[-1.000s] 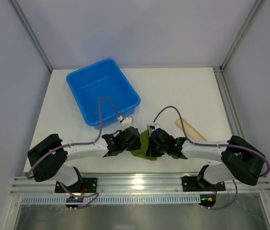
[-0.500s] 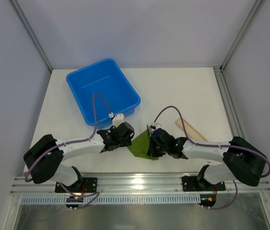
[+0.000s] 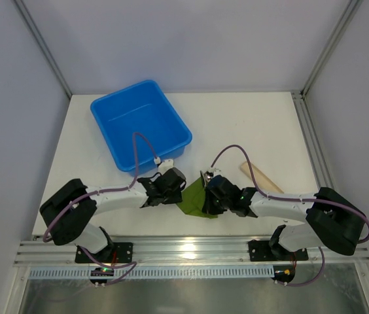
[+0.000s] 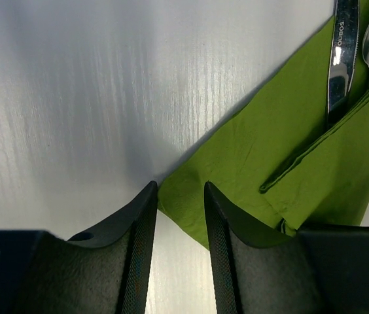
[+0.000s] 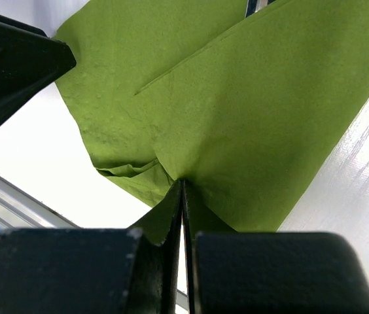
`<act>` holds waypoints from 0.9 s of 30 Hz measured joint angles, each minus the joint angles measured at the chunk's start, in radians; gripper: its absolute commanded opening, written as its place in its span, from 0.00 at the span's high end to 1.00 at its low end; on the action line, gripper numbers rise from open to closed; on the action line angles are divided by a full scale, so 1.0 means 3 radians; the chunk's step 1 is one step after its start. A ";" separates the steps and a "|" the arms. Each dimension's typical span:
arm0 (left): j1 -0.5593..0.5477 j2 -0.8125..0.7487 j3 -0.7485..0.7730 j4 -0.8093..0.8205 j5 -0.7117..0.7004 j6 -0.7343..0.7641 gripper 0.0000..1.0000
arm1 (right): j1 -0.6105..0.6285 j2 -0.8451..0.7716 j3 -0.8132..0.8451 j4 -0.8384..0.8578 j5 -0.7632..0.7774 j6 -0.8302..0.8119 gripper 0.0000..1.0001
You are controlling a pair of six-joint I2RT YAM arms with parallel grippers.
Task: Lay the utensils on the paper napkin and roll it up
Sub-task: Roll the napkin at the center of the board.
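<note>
Two arms work at the green napkin (image 3: 193,198). The right gripper (image 5: 182,186) stays clenched on a raised fold at the napkin's near edge. The left gripper (image 4: 179,191) was over the napkin a second ago, backed off to its left, and is now edging back in: its fingers (image 4: 142,219) are apart but narrowing, with the napkin's corner just at the tips and nothing gripped yet. The utensils (image 4: 341,65) lie on the napkin beyond the left fingertips and off to their right, lower ends tucked under a folded flap. Loading looks done with one fold in; my read is that the left is regrasping the corner to start the roll
</note>
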 measured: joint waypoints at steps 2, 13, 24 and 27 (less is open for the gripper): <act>0.0001 -0.0006 -0.0009 0.0009 0.0041 -0.0017 0.64 | 0.0000 0.0000 0.0000 0.0000 0.0000 -0.0003 0.96; 0.0000 -0.0093 -0.0116 0.0069 0.0093 -0.0116 0.64 | 0.0000 0.0000 0.0000 0.0001 0.0000 -0.0010 0.96; 0.0000 -0.0093 -0.0136 0.0093 0.0132 -0.0174 0.81 | 0.0000 0.0000 -0.0003 0.0003 0.0000 -0.0010 0.96; 0.0000 -0.0080 -0.0139 0.0092 0.0156 -0.0164 0.92 | 0.0000 0.0000 -0.0003 0.0003 0.0001 -0.0010 0.96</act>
